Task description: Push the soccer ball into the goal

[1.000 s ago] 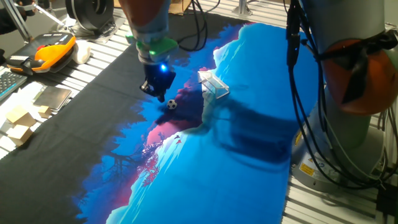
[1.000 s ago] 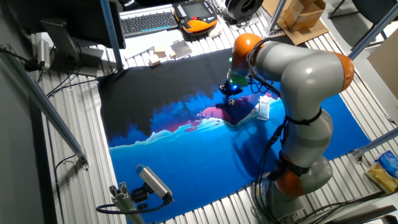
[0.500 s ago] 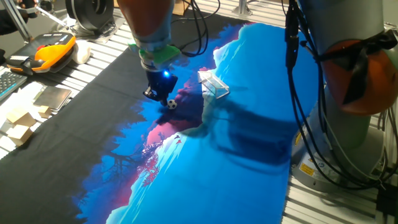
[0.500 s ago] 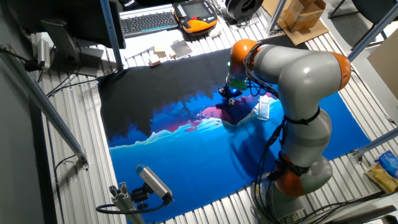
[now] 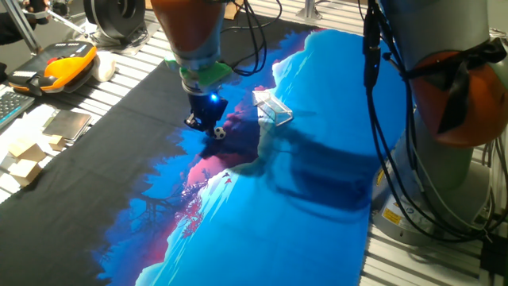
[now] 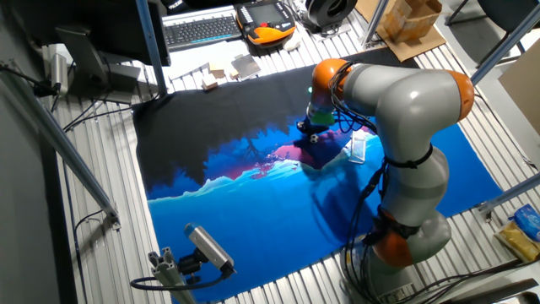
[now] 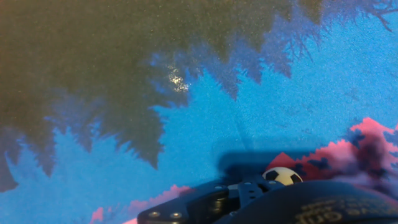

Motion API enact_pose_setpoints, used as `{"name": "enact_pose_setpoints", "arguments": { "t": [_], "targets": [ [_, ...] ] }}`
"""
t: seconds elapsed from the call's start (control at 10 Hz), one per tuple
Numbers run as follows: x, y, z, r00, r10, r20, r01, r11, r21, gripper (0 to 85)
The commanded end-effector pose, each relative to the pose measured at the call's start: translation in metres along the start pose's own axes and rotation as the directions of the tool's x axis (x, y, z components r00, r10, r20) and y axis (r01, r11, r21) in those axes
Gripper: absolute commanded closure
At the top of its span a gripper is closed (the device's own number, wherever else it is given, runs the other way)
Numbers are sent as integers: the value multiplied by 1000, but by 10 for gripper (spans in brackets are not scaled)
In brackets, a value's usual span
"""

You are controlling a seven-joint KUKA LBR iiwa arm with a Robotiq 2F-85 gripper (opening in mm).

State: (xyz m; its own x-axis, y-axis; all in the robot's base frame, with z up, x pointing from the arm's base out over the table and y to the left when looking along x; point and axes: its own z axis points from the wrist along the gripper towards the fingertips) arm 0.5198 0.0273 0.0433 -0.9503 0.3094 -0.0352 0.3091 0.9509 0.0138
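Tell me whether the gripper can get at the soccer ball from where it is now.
Probably yes: the gripper is low over the mat right beside the soccer ball, with nothing visible between them.

Bare cloth (image 5: 238, 135) lies between soccer ball (image 5: 218, 133) and goal (image 5: 272, 110).

Robotics lab or test cell, not a home. Slotted aluminium-profile bench (image 6: 101, 219) carries a printed blue, pink and black mat (image 6: 253, 211). Big grey industrial arm with orange joints (image 6: 405, 127) mounted at one bench edge, cable bundles (image 5: 381, 95) hanging along it. At the far edge: orange teach pendant (image 6: 266, 17), computer keyboard (image 6: 198, 29), small wooden blocks (image 5: 24, 159). Camera on a bracket (image 6: 207, 247) at the near corner, metal frame struts (image 6: 51, 127) beside the bench, cardboard box (image 6: 409, 21) on the floor beyond.
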Motion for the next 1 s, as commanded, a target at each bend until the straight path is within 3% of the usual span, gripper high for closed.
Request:
{"name": "enact_pose_setpoints", "arguments": {
  "t": [0.0,0.4,0.9],
  "targets": [
    [0,-2,1,1000,-5,2,5,1000,4,850],
    [-1,-20,10,999,-39,4,39,999,4,850],
    [-2,-33,5,998,-61,9,60,998,36,850]
  ]
}}
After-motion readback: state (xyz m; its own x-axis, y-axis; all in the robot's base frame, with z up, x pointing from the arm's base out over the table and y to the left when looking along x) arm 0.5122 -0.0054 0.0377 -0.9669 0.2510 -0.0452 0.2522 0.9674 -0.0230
